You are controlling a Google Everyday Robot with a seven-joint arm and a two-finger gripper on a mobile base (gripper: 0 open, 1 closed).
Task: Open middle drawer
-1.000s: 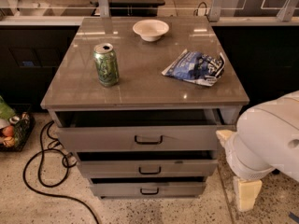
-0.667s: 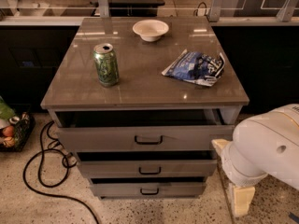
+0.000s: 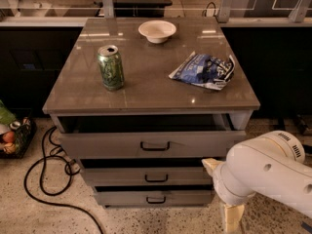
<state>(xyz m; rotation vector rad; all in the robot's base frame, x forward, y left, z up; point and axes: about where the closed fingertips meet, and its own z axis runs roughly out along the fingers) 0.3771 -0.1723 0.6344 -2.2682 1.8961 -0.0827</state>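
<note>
Tool (image 3: 222,194) on white rounded arm (image 3: 273,172): lower right foreground, just beside bench's front right corner, level with lower drawers; apart or together: cannot tell.
Speckled floor (image 3: 63,221); black cable (image 3: 36,179) at left.
Middle grey drawer (image 3: 122,177), small black loop handle: second of three, flat front facing camera, long axis left-right, set back beneath protruding top grey drawer (image 3: 97,144).
Glossy grey bench top (image 3: 146,89): upright green drink can (image 3: 110,68) left, crumpled blue-white bag (image 3: 204,70) right, white bowl (image 3: 157,31) far centre.
Dark cabinets behind.
</note>
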